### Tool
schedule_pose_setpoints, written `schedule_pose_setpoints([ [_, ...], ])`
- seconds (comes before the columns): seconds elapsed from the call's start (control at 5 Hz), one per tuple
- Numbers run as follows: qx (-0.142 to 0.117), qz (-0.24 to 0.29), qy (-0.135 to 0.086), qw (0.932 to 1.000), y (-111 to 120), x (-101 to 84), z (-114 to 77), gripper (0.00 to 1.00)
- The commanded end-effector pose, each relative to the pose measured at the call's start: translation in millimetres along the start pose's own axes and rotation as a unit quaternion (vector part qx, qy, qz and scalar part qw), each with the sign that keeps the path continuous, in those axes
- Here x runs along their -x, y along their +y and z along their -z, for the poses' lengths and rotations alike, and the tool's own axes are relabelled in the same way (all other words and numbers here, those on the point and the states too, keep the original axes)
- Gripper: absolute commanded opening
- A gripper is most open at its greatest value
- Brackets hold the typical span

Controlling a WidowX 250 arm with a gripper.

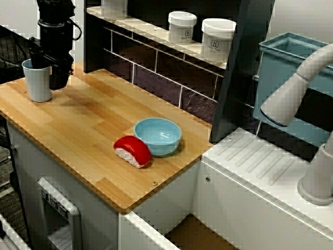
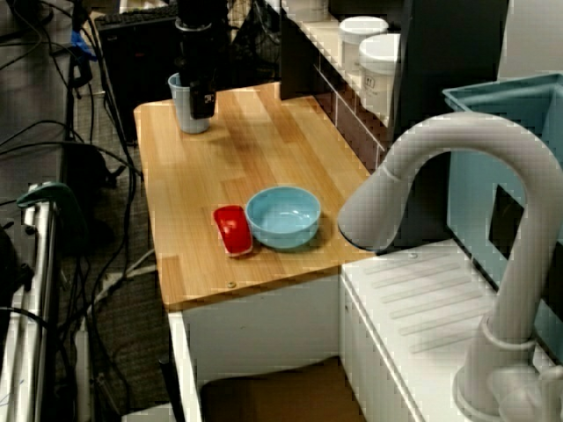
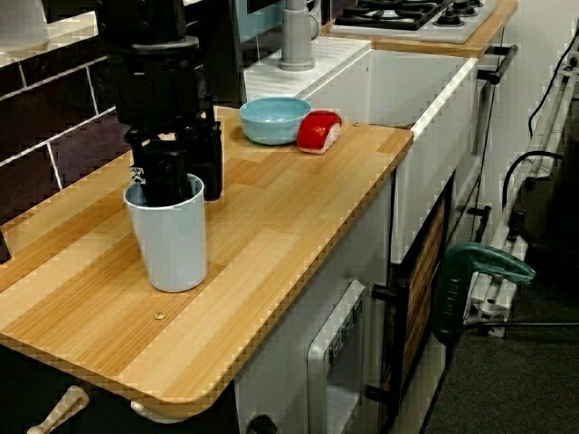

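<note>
A pale blue cup (image 3: 167, 244) stands upright on the wooden counter (image 3: 271, 226), near its far left end in the view from above (image 1: 37, 83). My black gripper (image 3: 193, 176) comes down over the cup's rim, with one finger (image 3: 163, 181) inside the cup and the other finger (image 3: 210, 163) outside against its wall. The gap between the fingers looks wider than the cup wall. A light blue bowl (image 1: 157, 136) sits near the counter's right end, and a red and white toy sushi piece (image 1: 132, 151) lies touching its front left side.
Three white jars (image 1: 182, 26) (image 1: 217, 39) stand on the tiled shelf behind the counter. Right of the counter are a white sink drainboard (image 1: 260, 166), a grey faucet (image 1: 307, 78) and a teal bin (image 1: 291, 57). A stove top (image 3: 407, 14) lies farther along.
</note>
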State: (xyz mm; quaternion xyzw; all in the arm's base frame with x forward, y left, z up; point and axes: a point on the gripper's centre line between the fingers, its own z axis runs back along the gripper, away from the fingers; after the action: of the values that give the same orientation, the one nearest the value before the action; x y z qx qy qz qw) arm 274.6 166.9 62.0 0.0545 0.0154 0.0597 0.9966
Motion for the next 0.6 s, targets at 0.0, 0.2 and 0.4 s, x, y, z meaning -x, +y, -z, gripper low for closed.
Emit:
schedule_pose_setpoints([
  [0.0, 0.002, 0.013, -0.012, 0.9998, 6.6, -3.2, -28.6, 0.00],
  [0.2, 0.010, 0.023, -0.020, 0.9995, 2.5, 0.0, -42.5, 0.00],
  [0.4, 0.010, 0.036, -0.033, 0.9988, -5.3, 5.8, -49.0, 0.00],
])
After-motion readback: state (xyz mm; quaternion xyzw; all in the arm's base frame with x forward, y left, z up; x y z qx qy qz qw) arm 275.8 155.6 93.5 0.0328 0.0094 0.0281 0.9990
